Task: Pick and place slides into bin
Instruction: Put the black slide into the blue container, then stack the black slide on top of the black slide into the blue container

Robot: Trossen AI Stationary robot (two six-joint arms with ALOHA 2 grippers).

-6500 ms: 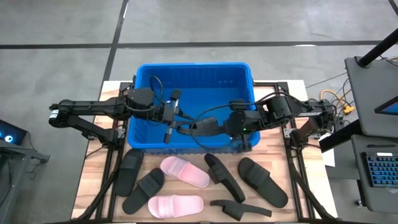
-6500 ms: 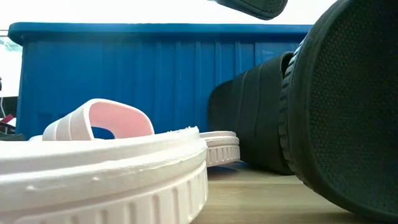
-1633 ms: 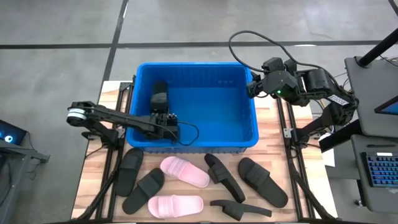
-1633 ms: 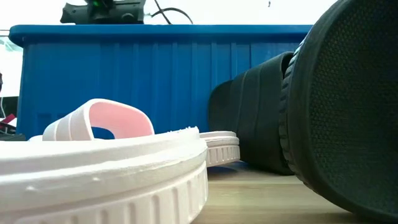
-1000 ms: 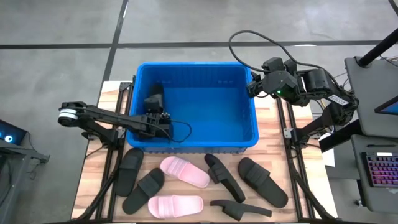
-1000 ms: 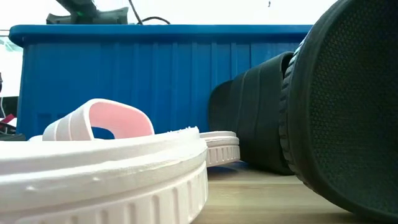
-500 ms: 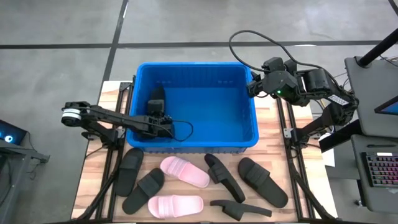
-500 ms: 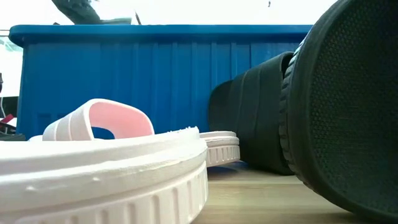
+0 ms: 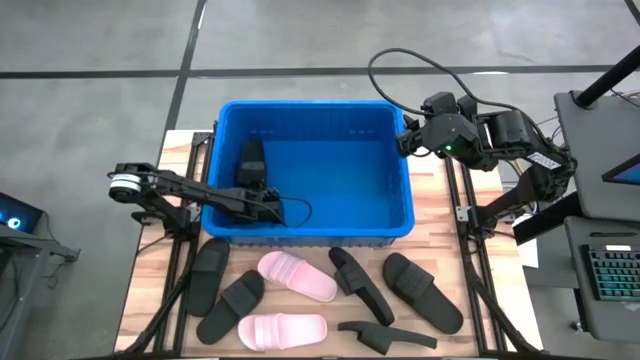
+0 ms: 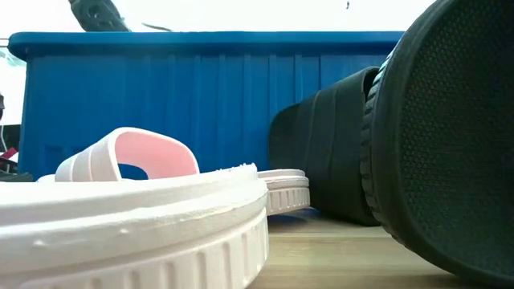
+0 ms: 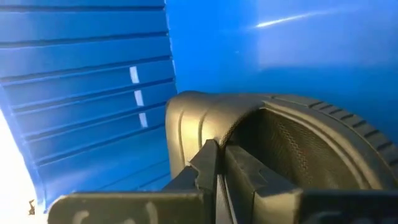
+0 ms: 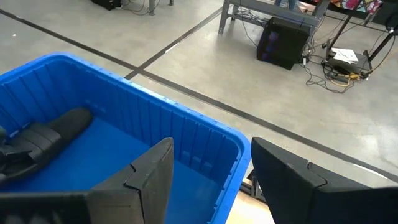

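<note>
Nearest you, at 6 o'clock on the tabletop (image 9: 440,250), seven slides wait: two pink slides (image 9: 298,276) and five black slides (image 9: 422,291). Just beyond them stands the bin (image 9: 310,103). Your left jaws are inside it at the 9 o'clock wall, nearly shut, pinching one black slide (image 9: 250,160) by its edge. I judge you are at the placing step: open up to release it, lift clear of the rim, then go for the next slide. Farthest off, your right jaws hang wide and empty over the bin's 2 o'clock corner
</note>
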